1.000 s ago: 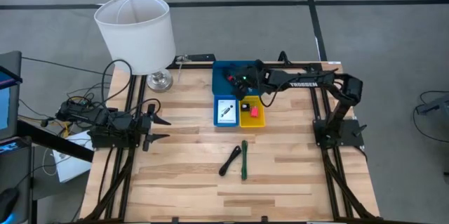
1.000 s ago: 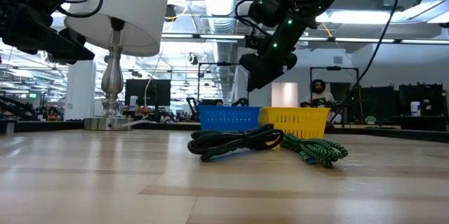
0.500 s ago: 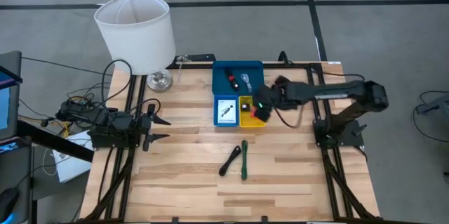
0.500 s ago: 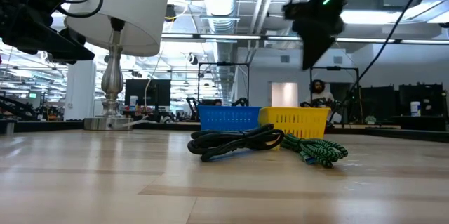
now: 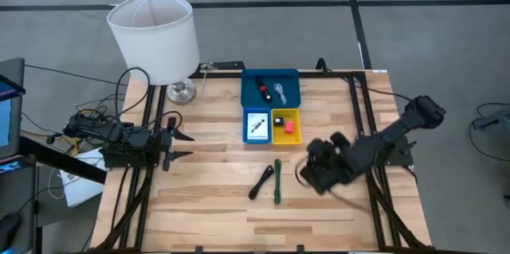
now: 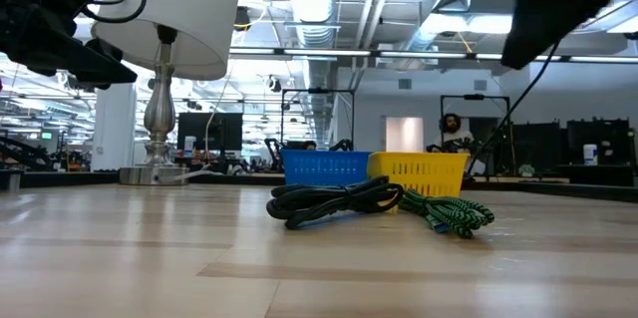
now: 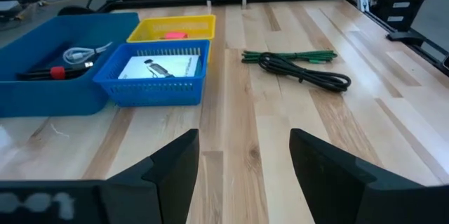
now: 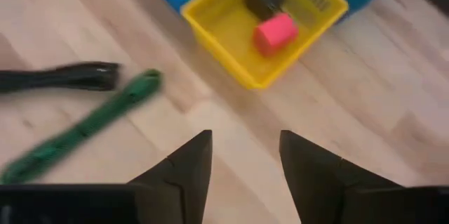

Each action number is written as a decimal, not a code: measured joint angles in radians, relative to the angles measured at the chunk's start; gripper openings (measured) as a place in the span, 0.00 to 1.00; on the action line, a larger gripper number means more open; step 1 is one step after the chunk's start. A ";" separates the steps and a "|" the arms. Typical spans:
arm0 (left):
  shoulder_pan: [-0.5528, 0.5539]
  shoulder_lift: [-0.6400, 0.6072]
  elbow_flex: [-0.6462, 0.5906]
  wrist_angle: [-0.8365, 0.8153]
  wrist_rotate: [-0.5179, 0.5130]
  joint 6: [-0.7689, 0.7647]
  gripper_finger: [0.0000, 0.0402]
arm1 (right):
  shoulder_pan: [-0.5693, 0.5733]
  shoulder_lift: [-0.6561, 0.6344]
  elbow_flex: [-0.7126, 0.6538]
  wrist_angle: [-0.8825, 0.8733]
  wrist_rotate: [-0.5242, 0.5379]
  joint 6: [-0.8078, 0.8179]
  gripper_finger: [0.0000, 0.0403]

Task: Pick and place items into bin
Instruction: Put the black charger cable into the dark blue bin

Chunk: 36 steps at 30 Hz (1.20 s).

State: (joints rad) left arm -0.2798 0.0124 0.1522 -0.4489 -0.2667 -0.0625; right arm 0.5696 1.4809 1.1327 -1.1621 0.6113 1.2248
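- Right gripper [image 5: 312,176] above bare table, just right of the green cable [image 5: 277,181], on the near side of the trays. Fingers [image 8: 184,168] spread apart, nothing between them.
- Left gripper [image 5: 182,146] parked at the table's left edge, well away from everything. Fingers [image 7: 173,169] open, empty.
- Green cable lies straight on the wood; black cable [image 5: 262,182] just left of it, angled, the two touching or nearly so at one end.
- Yellow tray [image 5: 296,137]: red piece [image 5: 288,127] plus a small black piece [image 5: 279,120] beside it.
- Small blue tray [image 5: 245,136], joined to the yellow one on its left: white card [image 5: 256,125] with black print.
- Wide blue tray [image 5: 249,87] behind both: black-red stick [image 5: 262,90] and a pale looped item [image 5: 280,93].
- Lamp [image 5: 156,35] with white shade at the far-left corner of the table.
- Low view: both cables in front of the small trays; a person in the room behind.
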 joint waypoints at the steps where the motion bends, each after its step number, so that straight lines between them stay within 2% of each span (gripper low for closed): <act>1: 0.000 0.000 0.000 0.003 -0.005 0.001 0.53 | 0.040 0.021 -0.004 0.010 0.041 0.064 0.40; 6: 0.000 0.000 0.000 0.004 -0.036 0.021 0.53 | 0.199 0.155 -0.006 0.099 0.299 0.280 0.39; 9: 0.000 0.000 0.000 0.006 -0.036 0.017 0.53 | 0.245 0.228 -0.006 0.181 0.438 0.303 0.38; 12: 0.000 0.000 0.000 0.017 -0.030 -0.032 0.53 | 0.241 0.274 -0.005 0.246 0.521 0.291 0.38; 14: 0.000 0.000 -0.001 0.043 -0.030 -0.104 0.53 | 0.223 0.291 0.006 0.251 0.505 0.274 0.37; 20: 0.000 0.000 -0.035 0.260 -0.047 -0.291 0.53 | 0.178 0.305 0.008 0.247 0.453 0.267 0.37; 24: 0.000 0.000 -0.045 0.347 -0.049 -0.294 0.53 | 0.173 0.305 0.008 0.249 0.453 0.260 0.37; 36: 0.000 0.000 -0.045 0.368 -0.067 -0.288 0.53 | 0.160 0.305 0.008 0.204 0.462 0.259 0.35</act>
State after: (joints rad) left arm -0.2798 0.0128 0.1070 -0.0806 -0.3339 -0.3502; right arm 0.7301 1.7859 1.1408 -0.9579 1.0733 1.4834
